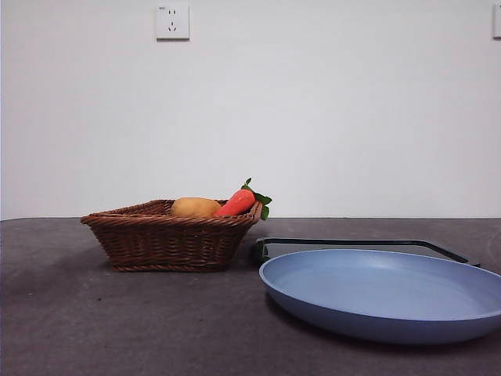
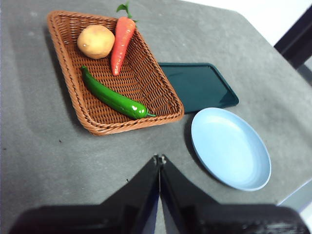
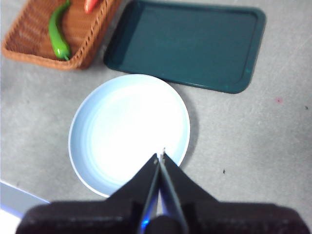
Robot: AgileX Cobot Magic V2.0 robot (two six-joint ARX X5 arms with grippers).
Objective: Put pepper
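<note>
The green pepper lies in the wicker basket, along its near side. It also shows in the right wrist view. In the front view the basket's wall hides it. The light-blue plate is empty and stands beside the basket; it also shows in the left wrist view and the right wrist view. My left gripper is shut and empty, high above the bare table near the basket. My right gripper is shut and empty, high above the plate's edge.
A potato and a red-orange carrot lie in the basket with the pepper. A dark-green tray lies flat behind the plate, next to the basket. A wall socket is on the white wall.
</note>
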